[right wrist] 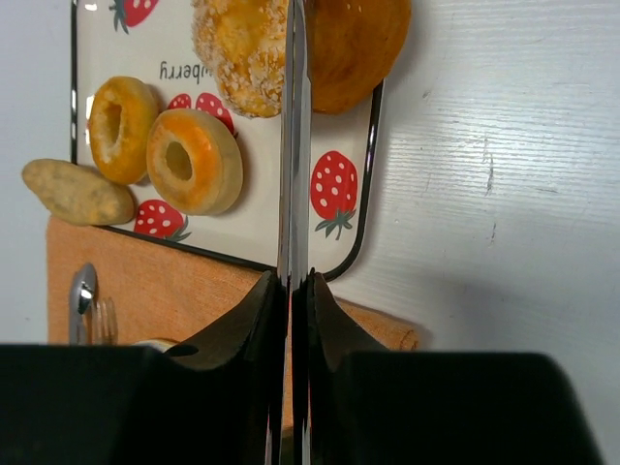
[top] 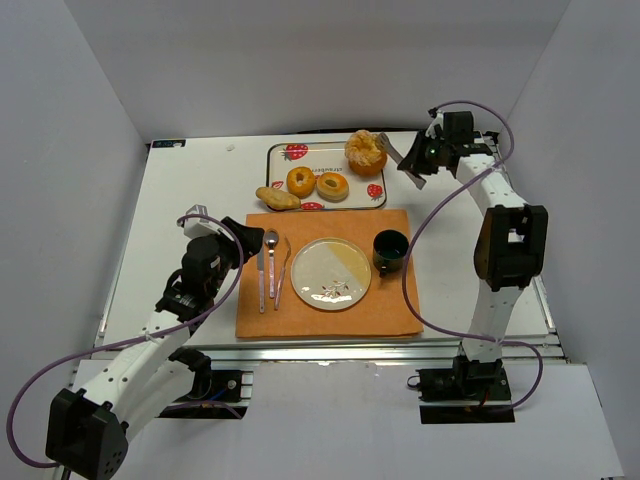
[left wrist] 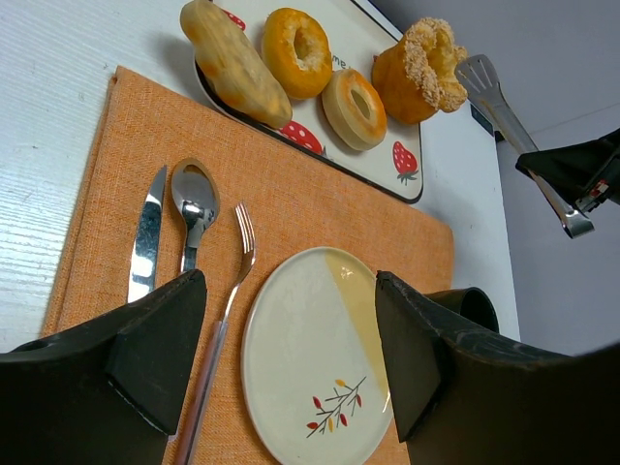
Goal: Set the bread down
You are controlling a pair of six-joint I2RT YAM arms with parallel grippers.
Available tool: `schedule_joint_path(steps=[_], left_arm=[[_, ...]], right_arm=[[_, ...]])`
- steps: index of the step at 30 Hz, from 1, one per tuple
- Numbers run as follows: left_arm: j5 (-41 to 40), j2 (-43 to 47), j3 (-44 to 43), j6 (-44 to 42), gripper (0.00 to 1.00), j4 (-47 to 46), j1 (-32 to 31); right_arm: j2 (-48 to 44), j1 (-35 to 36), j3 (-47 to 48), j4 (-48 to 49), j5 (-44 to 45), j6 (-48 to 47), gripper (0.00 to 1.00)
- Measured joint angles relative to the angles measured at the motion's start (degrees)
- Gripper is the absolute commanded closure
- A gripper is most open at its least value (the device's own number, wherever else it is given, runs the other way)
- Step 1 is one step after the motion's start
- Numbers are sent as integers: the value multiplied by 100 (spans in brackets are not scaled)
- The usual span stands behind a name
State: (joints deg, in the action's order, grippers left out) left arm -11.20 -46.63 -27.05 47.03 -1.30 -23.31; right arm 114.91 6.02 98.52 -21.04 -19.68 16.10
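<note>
Several breads lie on the strawberry-print tray (top: pixel 375 200): a big sugared bun (top: pixel 365 152), two ring breads (top: pixel 300 181) (top: pixel 332 186) and a long roll (top: pixel 277 198) hanging over the tray's left edge. My right gripper (top: pixel 420 163) is shut on metal tongs (top: pixel 398 153), whose tips are at the sugared bun's right side. In the right wrist view the tongs (right wrist: pixel 294 145) run edge-on over the bun (right wrist: pixel 242 48). My left gripper (left wrist: pixel 291 329) is open and empty above the placemat's left edge, by the knife and spoon.
An orange placemat (top: pixel 390 310) holds the plate (top: pixel 331 272), a dark cup (top: pixel 390 250), and a knife (top: pixel 261 275), spoon (top: pixel 272 255) and fork (top: pixel 282 268) left of the plate. White walls enclose the table on three sides.
</note>
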Motion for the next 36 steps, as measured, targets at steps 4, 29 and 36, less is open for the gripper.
schedule_joint_path(steps=[4, 29, 36], left_arm=[[0, -2, 0, 2, 20, -11, 0], [-197, 402, 2, -48, 21, -157, 0], [-197, 442, 44, -44, 21, -186, 0]], right_arm=[[-83, -264, -33, 61, -385, 260, 100], [-3060, 527, -3176, -2009, -3379, -2966, 100], [-3427, 564, -3799, -2304, -3051, -3633, 95]])
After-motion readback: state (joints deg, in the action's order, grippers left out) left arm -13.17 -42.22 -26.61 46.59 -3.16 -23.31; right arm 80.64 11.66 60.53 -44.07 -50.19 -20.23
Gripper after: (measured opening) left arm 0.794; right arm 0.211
